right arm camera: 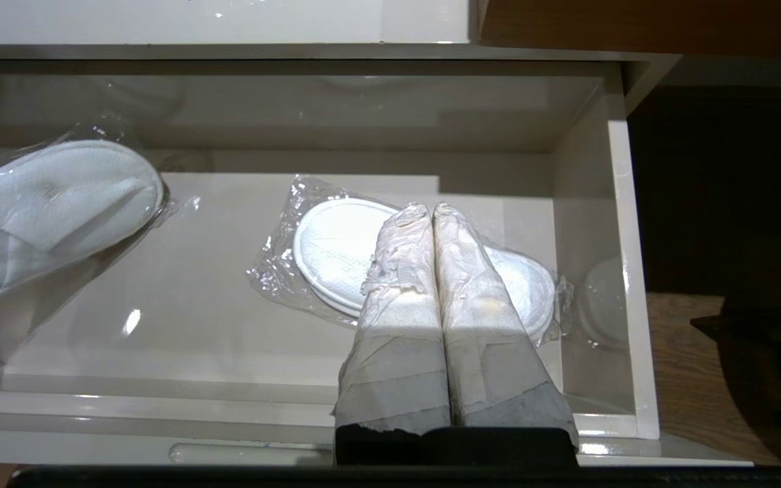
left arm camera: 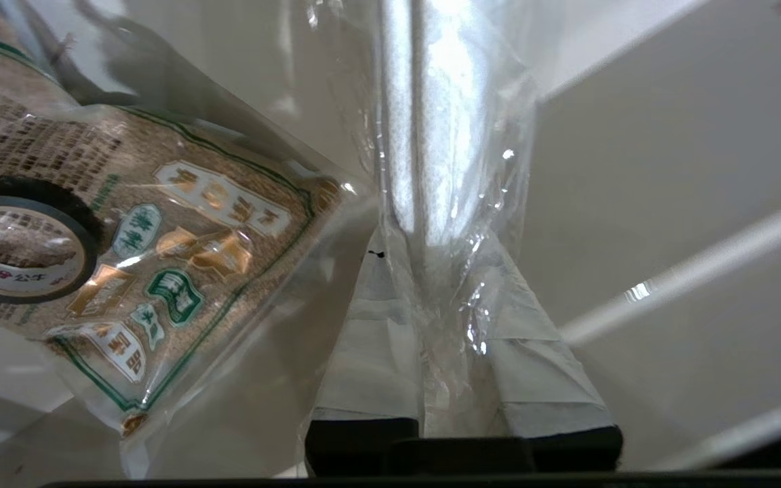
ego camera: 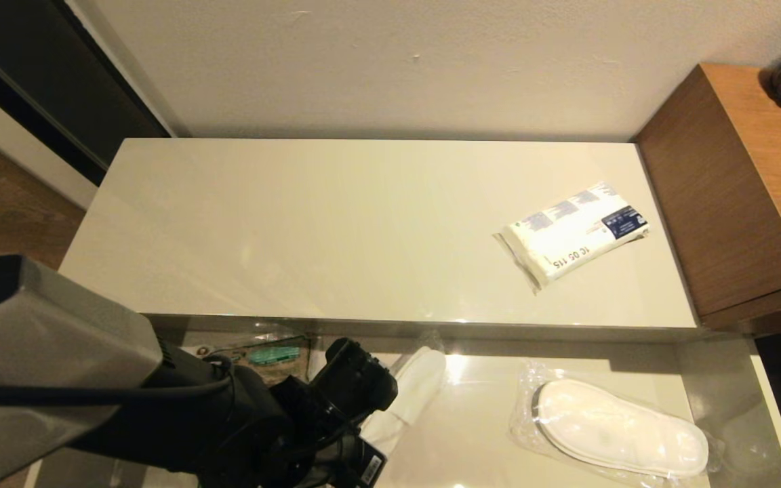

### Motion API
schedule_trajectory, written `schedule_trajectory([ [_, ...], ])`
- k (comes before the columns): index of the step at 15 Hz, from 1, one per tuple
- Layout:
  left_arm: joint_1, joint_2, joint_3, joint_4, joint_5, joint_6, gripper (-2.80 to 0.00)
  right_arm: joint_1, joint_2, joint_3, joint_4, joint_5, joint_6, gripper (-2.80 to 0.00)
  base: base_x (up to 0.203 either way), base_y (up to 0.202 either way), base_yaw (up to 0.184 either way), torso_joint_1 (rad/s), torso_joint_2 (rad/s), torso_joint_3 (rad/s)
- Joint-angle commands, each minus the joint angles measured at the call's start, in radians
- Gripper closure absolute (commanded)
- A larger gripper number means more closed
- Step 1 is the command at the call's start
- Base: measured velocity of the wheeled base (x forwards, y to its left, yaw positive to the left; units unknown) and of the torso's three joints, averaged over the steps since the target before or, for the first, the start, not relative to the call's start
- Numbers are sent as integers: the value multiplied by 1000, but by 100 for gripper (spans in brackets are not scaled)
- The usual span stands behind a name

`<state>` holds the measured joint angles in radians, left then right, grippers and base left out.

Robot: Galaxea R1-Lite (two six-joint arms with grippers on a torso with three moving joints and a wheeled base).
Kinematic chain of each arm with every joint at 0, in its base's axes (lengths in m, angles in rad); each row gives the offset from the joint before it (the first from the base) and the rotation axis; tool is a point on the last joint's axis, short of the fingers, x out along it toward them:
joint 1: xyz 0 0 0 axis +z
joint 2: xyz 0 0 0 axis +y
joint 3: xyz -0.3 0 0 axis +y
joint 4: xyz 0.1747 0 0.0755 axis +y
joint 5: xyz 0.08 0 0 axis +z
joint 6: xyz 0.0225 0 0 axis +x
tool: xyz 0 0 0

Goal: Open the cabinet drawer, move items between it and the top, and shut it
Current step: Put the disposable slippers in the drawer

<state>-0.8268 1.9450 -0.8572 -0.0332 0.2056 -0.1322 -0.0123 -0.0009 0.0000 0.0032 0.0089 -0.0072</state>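
The cabinet drawer (ego camera: pixel 478 434) stands open below the top (ego camera: pixel 336 224). On the top's right part lies the white packet with blue print (ego camera: pixel 573 234). My left gripper (left arm camera: pixel 431 254) is shut on the clear plastic of a white slipper (ego camera: pixel 412 388), which is tilted over the drawer's left-middle. A second wrapped slipper (ego camera: pixel 621 434) lies flat in the drawer's right part. My right gripper (right arm camera: pixel 432 211) is shut and empty, hovering before that slipper (right arm camera: pixel 336 251). The black tape roll (left arm camera: pixel 17 247) rests on the brown printed bag at the drawer's left.
The brown printed bag (left arm camera: pixel 180 257) lies in the drawer's left end, close beside the held slipper. A taller brown wooden unit (ego camera: pixel 736 196) stands right of the top. The wall runs along the back. The drawer's right wall (right arm camera: pixel 624 271) is near my right gripper.
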Motion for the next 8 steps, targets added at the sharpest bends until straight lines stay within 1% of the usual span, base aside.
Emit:
schedule_trajectory([
  [1, 0, 30, 12, -62, 35, -11, -280, 0, 1, 0, 0, 0, 0, 0, 0, 0, 0, 0, 0, 0],
  [3, 0, 30, 20, -123, 32, -20, -280, 0, 1, 0, 1, 0, 0, 0, 0, 0, 0, 0, 0, 0],
  [4, 0, 28, 23, -134, 32, -24, -280, 0, 1, 0, 0, 0, 0, 0, 0, 0, 0, 0, 0, 0],
  [7, 0, -12, 40, -140, 31, -32, -280, 0, 1, 0, 0, 0, 0, 0, 0, 0, 0, 0, 0, 0],
  [8, 0, -57, 45, -140, 27, -43, -280, 0, 1, 0, 0, 0, 0, 0, 0, 0, 0, 0, 0, 0],
])
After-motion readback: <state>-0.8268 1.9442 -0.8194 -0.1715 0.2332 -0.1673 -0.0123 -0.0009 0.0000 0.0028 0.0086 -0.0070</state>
